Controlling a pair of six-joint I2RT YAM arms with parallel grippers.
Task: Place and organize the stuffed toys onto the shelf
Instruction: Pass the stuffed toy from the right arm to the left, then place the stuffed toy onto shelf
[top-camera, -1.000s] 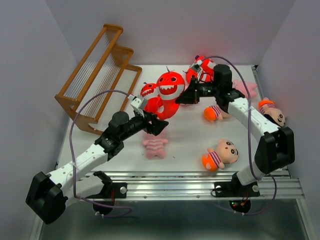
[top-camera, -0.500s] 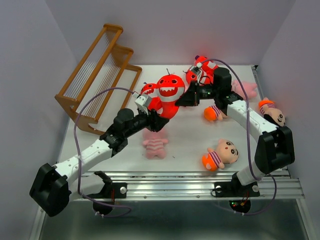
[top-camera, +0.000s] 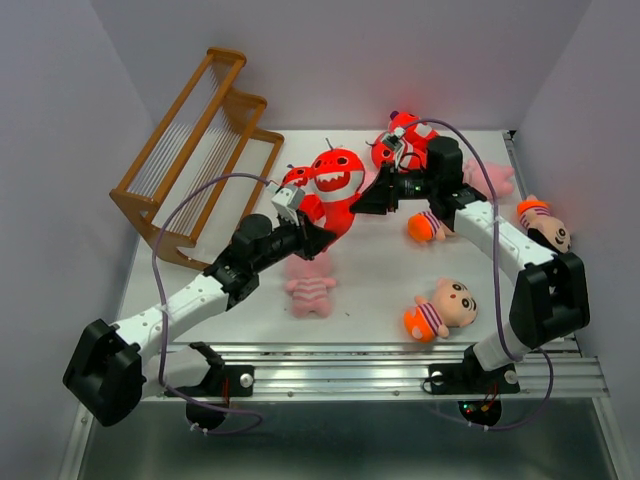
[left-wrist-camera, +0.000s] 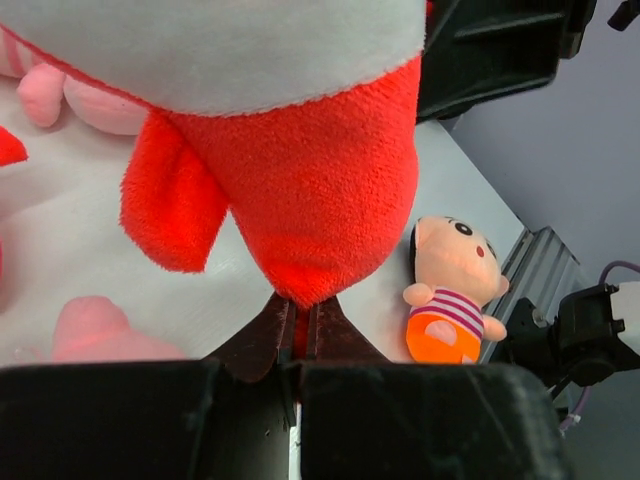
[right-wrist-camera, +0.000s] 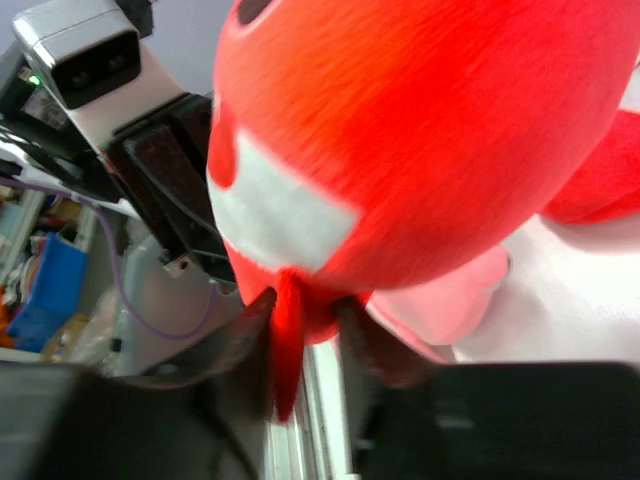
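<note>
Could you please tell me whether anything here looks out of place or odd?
One thing: the large red monster is caught between both arms. The left gripper is shut on its lower tip, while the right gripper straddles a red flap of it. The shelf holds no toys.

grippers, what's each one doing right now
Left gripper: closed on the bottom tip of the big red monster.
Right gripper: jaws astride a thin red bit of that monster; gripping or not cannot be told.
</note>
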